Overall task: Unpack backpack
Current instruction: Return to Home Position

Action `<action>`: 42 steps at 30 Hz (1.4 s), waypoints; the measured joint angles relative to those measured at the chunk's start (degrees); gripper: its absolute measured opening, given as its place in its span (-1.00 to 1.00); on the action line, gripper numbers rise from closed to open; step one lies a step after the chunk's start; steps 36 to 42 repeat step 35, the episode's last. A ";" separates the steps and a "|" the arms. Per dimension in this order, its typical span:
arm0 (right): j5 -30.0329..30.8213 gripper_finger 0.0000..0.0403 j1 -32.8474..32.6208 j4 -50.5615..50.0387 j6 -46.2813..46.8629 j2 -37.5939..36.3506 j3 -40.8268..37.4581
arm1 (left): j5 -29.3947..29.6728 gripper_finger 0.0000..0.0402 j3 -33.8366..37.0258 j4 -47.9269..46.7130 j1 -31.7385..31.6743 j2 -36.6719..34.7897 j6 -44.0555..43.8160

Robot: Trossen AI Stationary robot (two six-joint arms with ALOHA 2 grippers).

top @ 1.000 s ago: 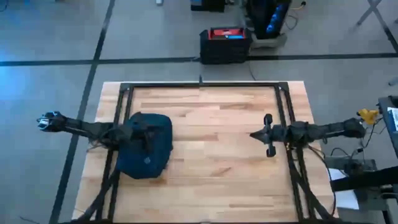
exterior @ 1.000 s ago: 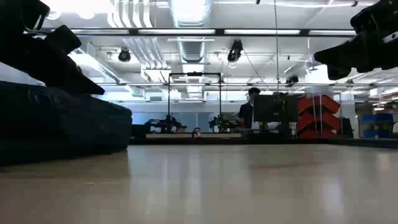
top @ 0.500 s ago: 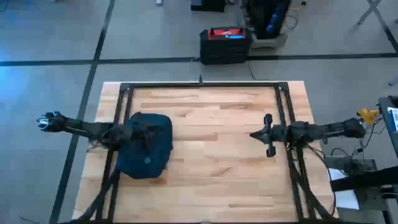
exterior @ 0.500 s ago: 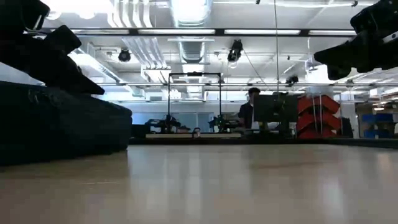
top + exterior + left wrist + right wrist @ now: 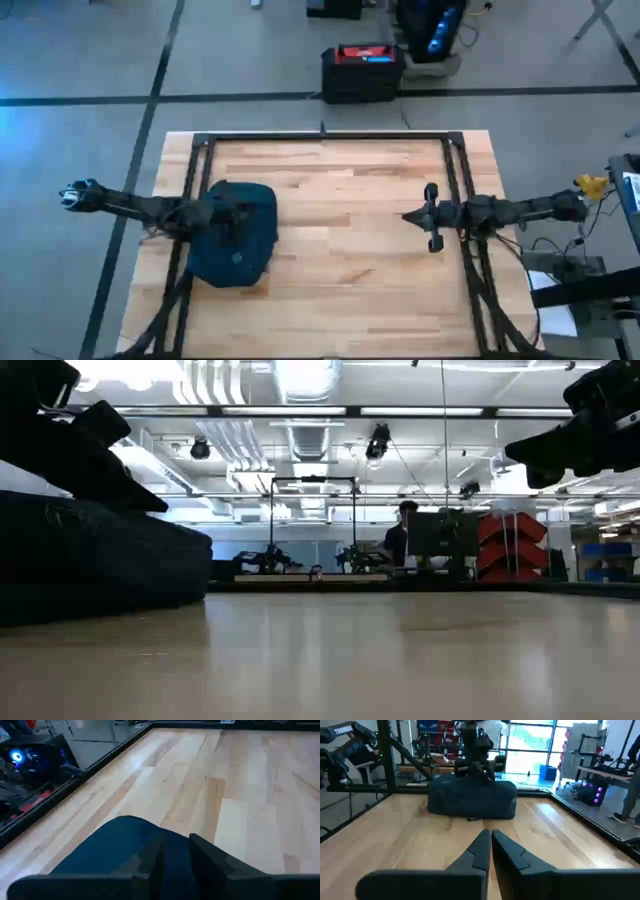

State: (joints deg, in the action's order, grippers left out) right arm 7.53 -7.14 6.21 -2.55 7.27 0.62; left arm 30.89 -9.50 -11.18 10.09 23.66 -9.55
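The dark navy backpack (image 5: 235, 255) lies flat on the wooden table's left part; it also shows in the low view (image 5: 100, 560) and the right wrist view (image 5: 472, 800). My left gripper (image 5: 245, 215) hangs over the backpack's top, slanting down, its fingers a narrow gap apart (image 5: 175, 840), with navy cloth (image 5: 115, 845) showing between and under them. My right gripper (image 5: 405, 215) is shut and holds nothing. It hovers level over the table's right part, pointing at the backpack (image 5: 487, 834). My left gripper has its fingertips (image 5: 160, 507) right over the backpack's top. I cannot tell whether they touch the cloth.
Black frame rails (image 5: 330, 137) run along the table's far edge and down both sides. Bare wood (image 5: 340, 230) lies between the two grippers. A black box with a red top (image 5: 362, 70) stands on the floor beyond the far edge. A person (image 5: 400, 540) sits far back in the room.
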 joint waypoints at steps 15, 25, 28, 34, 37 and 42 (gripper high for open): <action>0.00 -0.99 0.00 -0.01 0.00 0.02 0.00 | -11.78 -0.61 0.02 -4.36 -0.01 -12.72 14.57; 0.02 -0.99 0.02 0.05 0.00 0.00 0.00 | -13.80 -0.61 1.42 -7.75 -0.07 -23.61 8.57; 0.00 -0.99 0.00 0.01 0.00 0.02 0.00 | -17.24 -0.61 1.48 -7.71 -0.07 -23.63 8.58; 0.00 -0.99 0.00 -0.01 0.00 0.02 0.00 | -18.47 -0.61 1.46 -7.76 -0.07 -23.65 9.04; 0.00 -0.99 0.00 -0.01 0.00 0.02 0.00 | -18.47 -0.61 1.46 -7.76 -0.07 -23.65 9.04; 0.00 -0.99 0.00 -0.01 0.00 0.02 0.00 | -18.47 -0.61 1.46 -7.76 -0.07 -23.65 9.04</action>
